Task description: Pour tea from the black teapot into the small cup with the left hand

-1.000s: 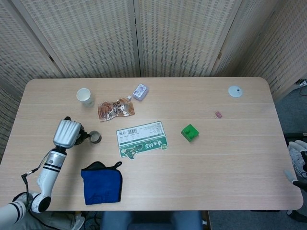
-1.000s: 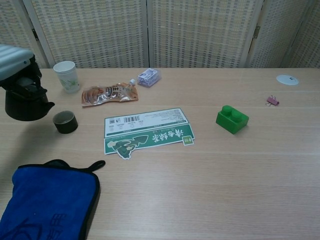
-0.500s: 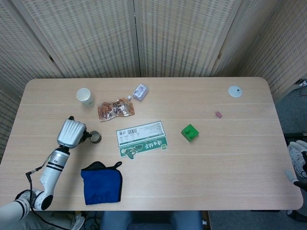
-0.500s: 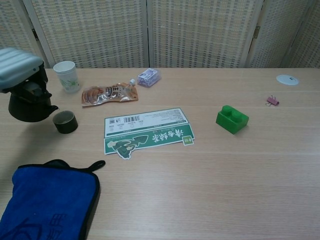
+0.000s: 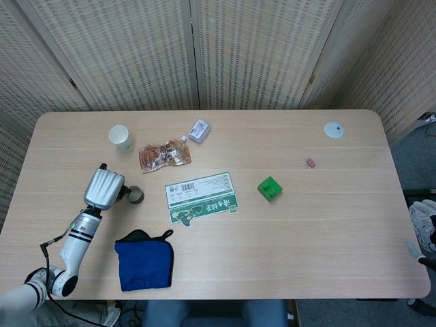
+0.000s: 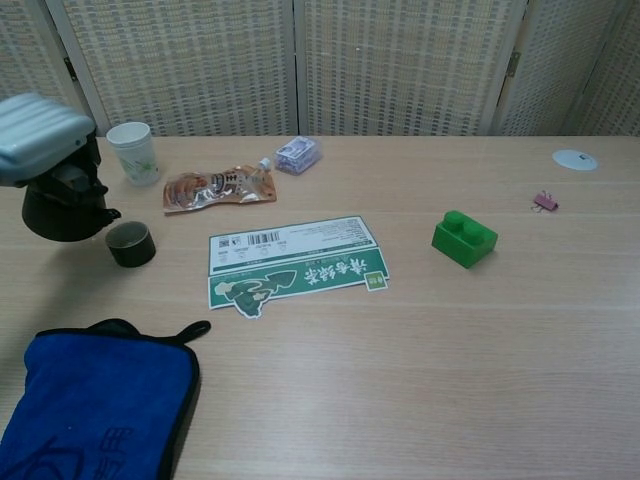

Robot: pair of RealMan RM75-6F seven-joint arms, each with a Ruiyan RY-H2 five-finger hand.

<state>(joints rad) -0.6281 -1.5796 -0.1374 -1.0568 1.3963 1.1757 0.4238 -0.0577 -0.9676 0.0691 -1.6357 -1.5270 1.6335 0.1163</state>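
Black and squat, the round ceramic teapot point(image 6: 62, 205) sits under the silver-shelled left robot hand point(image 6: 42, 138), which covers its top from above and appears to have it by the handle, though the fingers themselves are hidden beneath the shell. Taking the small dark round cup point(image 6: 130, 243) as the landmark: the teapot is just to its left, the short spout reaching toward the cup's rim, nearly touching it in the chest view. The pot looks close to upright, only slightly leaned toward the cup, and no stream of tea can be made out; whether the cup already holds liquid is too dark to tell.

By this showing, the grasp and the carry to the cup are done; the real tilt and the pour seem yet to be made, then setting the pot back down on the pale wooden worktop point(image 5: 286, 225).

The right robot hand point(image 5: 424, 231) lies well to the right of the cup, off the worktop's edge, its pale fingers loosely apart and holding nothing.
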